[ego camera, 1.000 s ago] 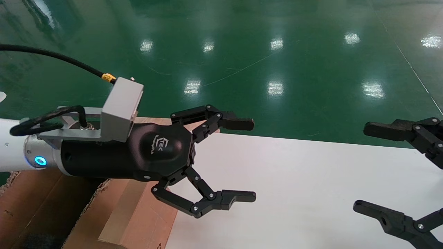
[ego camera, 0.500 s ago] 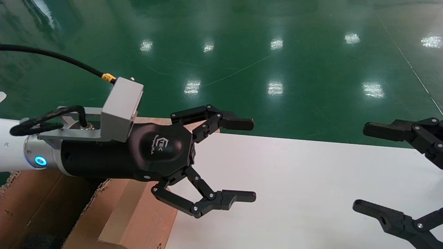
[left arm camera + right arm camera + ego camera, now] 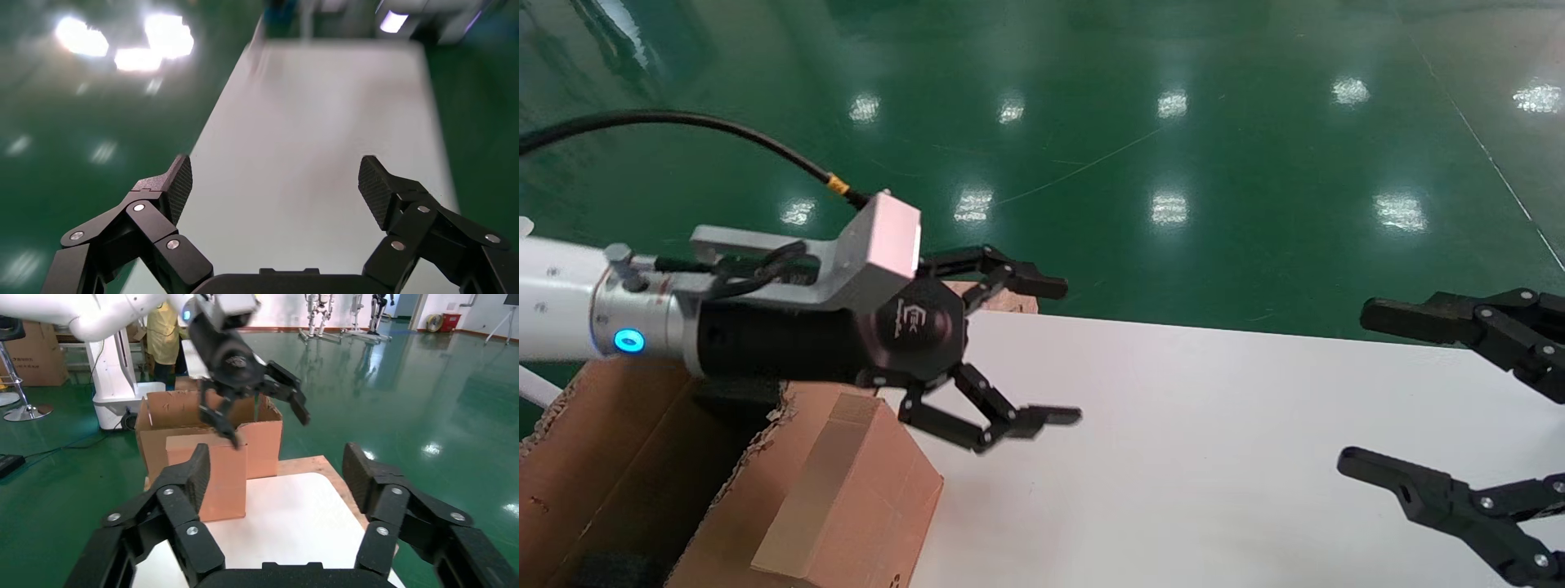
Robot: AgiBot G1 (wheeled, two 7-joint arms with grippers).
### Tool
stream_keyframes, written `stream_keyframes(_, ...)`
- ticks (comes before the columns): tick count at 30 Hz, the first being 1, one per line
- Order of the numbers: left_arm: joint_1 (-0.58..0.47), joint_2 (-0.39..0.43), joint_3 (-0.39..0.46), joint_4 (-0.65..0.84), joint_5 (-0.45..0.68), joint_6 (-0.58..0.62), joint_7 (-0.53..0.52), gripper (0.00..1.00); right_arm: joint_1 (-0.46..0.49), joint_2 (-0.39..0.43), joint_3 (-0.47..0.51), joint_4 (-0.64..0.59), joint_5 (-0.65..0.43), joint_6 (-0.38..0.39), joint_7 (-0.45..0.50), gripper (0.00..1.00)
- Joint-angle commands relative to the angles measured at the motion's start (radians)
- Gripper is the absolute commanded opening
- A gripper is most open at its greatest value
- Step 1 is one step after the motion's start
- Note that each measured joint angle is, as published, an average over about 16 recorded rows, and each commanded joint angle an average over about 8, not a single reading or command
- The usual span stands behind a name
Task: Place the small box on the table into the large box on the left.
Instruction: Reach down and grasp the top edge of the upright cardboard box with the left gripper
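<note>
Small box waiting at the counter's left edge, both grippers empty.

The small box [image 3: 846,498] sits on the white counter [image 3: 1214,457] at its near-left edge, touching the large box [image 3: 609,474] beside it. The left gripper [image 3: 1054,351] hangs above and just past the small box, fingers spread, holding nothing. The right gripper [image 3: 1352,392] hovers over the counter's right side, also spread. Risk: a descent from this offset could land 1 finger on the lid, or shove the box against the large box's torn flap.
</note>
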Motion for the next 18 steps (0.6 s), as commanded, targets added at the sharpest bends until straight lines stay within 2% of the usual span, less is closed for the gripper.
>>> stream_keyframes(1,-0.057,-0.005,0.029,-0.008,0.085,-0.001,-0.034,1.0,0.0,0.0,0.0,0.0,0.0,0.0,0.0,0.0)
stream_keyframes(6,-0.161,0.005,0.054,-0.008,0.192,0.024,-0.078,1.0,0.0,0.0,0.0,0.0,0.0,0.0,0.0,0.0)
stream_keyframes(13,-0.18,0.007,0.063,0.003,0.217,0.032,-0.09,1.0,0.0,0.0,0.0,0.0,0.0,0.0,0.0,0.0)
stream_keyframes(18,-0.227,0.019,0.114,0.004,0.331,0.049,-0.205,1.0,0.0,0.0,0.0,0.0,0.0,0.0,0.0,0.0)
